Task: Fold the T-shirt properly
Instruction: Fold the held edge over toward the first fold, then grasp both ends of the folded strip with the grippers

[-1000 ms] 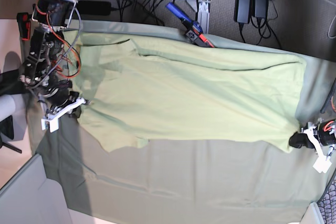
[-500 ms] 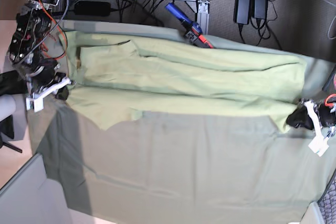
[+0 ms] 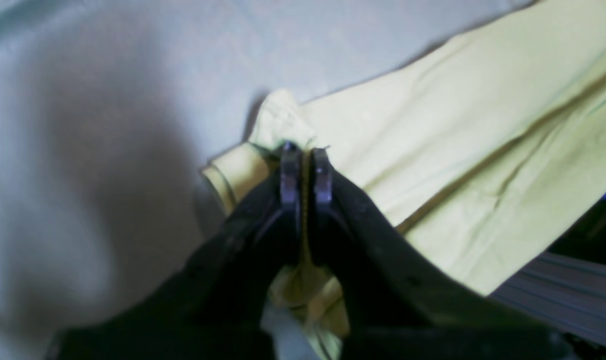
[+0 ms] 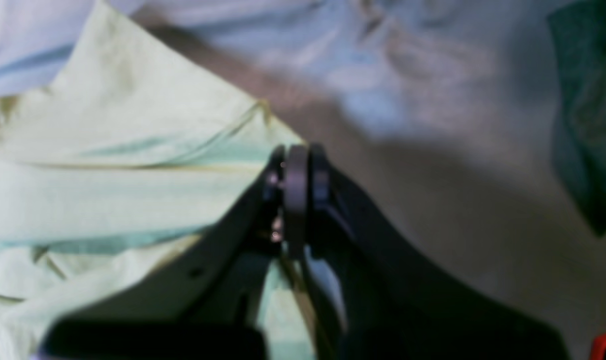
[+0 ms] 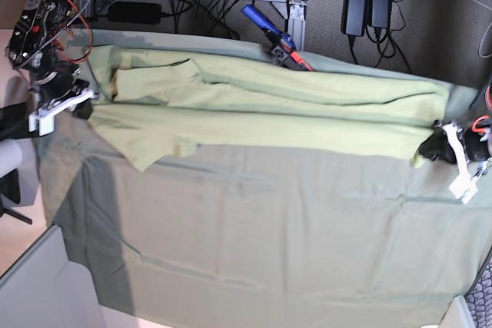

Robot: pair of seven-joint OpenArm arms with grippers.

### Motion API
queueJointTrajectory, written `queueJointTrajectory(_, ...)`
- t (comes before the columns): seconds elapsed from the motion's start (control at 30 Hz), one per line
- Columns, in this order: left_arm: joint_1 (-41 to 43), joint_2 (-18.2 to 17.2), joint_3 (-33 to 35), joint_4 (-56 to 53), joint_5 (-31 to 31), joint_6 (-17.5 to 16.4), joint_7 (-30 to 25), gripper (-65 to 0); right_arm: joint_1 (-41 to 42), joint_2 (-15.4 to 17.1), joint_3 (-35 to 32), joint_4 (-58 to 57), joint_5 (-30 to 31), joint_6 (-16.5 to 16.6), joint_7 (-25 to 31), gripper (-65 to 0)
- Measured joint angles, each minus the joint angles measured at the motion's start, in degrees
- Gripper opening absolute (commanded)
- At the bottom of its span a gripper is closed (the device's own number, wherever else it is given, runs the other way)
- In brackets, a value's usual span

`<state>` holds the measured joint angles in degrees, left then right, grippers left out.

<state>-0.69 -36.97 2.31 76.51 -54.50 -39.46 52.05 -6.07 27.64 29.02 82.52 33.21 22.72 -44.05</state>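
Observation:
The pale yellow-green T-shirt lies stretched lengthwise across the back of the table, its near half doubled over into a long narrow band. My left gripper is at the right end, shut on the shirt's corner; the left wrist view shows the closed fingertips pinching yellow cloth. My right gripper is at the left end, shut on the shirt's edge near a sleeve; the right wrist view shows the closed tips on the cloth.
The grey-green table cloth covers the table in front of the shirt. A blue and red tool, cables and power bricks lie beyond the table's far edge. A grey bin stands at the lower left.
Both grippers have carried the shirt's near edge toward the far side of the table. The shirt has gone from a wide spread to a narrow folded band, uncovering more table cloth.

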Motion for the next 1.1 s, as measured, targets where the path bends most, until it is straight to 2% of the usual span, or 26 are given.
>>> queueJointTrajectory(0.1, 0.7, 0.0, 0.0, 0.0, 0.9, 0.0, -0.7, -65.0, -0.8, -0.5, 0.0, 0.0, -0.2, 0.0, 0.2, -35.8)
queueJointTrajectory(0.13, 0.8, 0.0, 0.0, 0.0, 1.1, 0.0, -0.8, -65.0, -1.0, -0.9, 0.0, 0.0, -0.2, 0.0, 0.4, -29.4)
queueJointTrajectory(0.17, 0.8, 0.0, 0.0, 0.0, 1.1, 0.0, -0.9, -65.0, -1.0, -1.2, 0.2, 0.0, -0.2, 0.0, 0.4, -26.7)
queueJointTrajectory(0.3, 0.8, 0.2, 0.0, 0.0, 1.3, 0.0, -1.1, -65.0, -0.9, -3.5, 2.3, 0.0, 0.6, 0.0, 0.7, -26.6)
queueJointTrajectory(0.47, 0.8, 0.2, 0.0, 0.0, 1.3, 0.0, -1.1, -65.0, -0.5, -7.5, 10.2, 3.5, 3.4, 0.0, 0.7, -26.6)
queueJointTrajectory(0.63, 0.8, 0.1, 0.0, 0.0, 1.3, 0.0, -1.1, -65.0, 4.5, -7.8, 10.0, 5.0, 3.1, 0.0, 0.8, -26.6)
queueJointTrajectory(0.73, 0.8, 0.1, 0.0, 0.0, 1.3, 0.0, -1.1, -65.0, 7.1, -7.8, 6.7, 4.9, 1.4, 0.0, 1.2, -26.6)
queueJointTrajectory(0.9, 0.8, 0.1, 0.0, 0.0, 1.6, 0.0, -2.7, -65.0, 11.7, -7.6, -4.9, -1.5, -7.8, 0.0, 4.6, -26.6)
queueJointTrajectory(1.1, 0.8, 0.2, 0.0, 0.0, 2.6, 0.0, -3.0, -65.0, 13.5, -7.7, -18.0, -6.5, -10.9, 0.0, 6.2, -28.0)
